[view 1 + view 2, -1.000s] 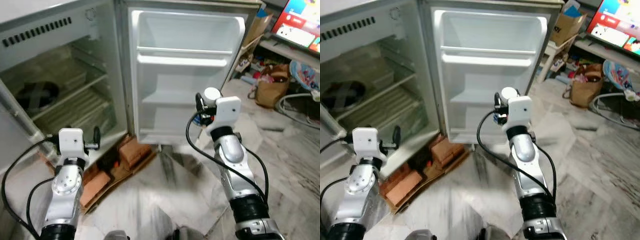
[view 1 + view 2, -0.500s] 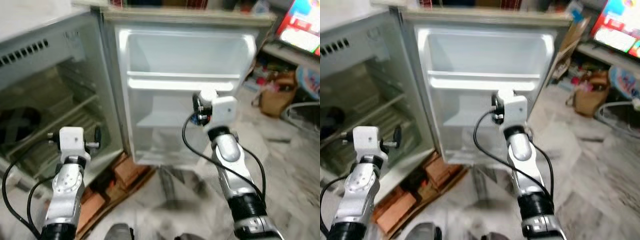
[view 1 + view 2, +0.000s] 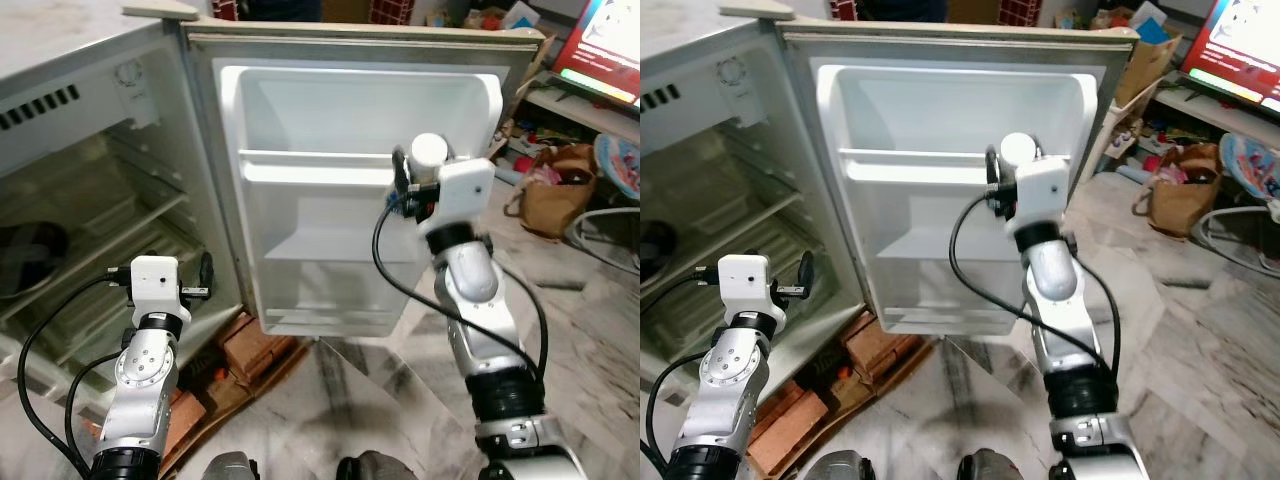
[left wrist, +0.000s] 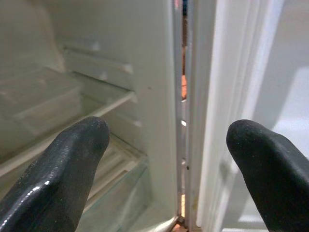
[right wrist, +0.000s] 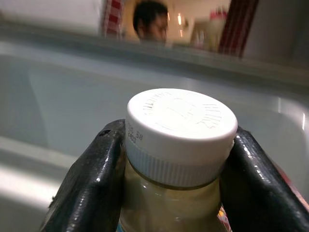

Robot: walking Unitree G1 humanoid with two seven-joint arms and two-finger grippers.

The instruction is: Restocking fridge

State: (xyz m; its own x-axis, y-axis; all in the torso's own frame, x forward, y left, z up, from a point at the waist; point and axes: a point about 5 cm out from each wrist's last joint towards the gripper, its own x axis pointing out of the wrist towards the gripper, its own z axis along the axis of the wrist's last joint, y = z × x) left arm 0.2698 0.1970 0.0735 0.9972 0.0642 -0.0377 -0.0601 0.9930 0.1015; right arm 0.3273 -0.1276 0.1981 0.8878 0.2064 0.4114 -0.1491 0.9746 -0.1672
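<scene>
Bottle (image 5: 179,159): white ribbed cap, pale yellowish contents, upright, clamped on both sides just under the cap by the right gripper (image 5: 176,186). Position: raised before the open fridge door (image 3: 330,130), level with its upper rack (image 3: 310,170).

Left gripper (image 4: 169,169): fingers spread apart, nothing between them, low beside the hinge edge where door meets fridge cabinet (image 3: 90,150).

Surroundings: bricks (image 3: 262,325) and cardboard under the fridge; marble floor (image 3: 590,330); brown bag (image 3: 555,190); a screen (image 3: 612,50).

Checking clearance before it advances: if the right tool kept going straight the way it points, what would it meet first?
Probably the fridge door's inner wall above the upper door shelf; the bottle it grips would touch first. Depth is unclear.
</scene>
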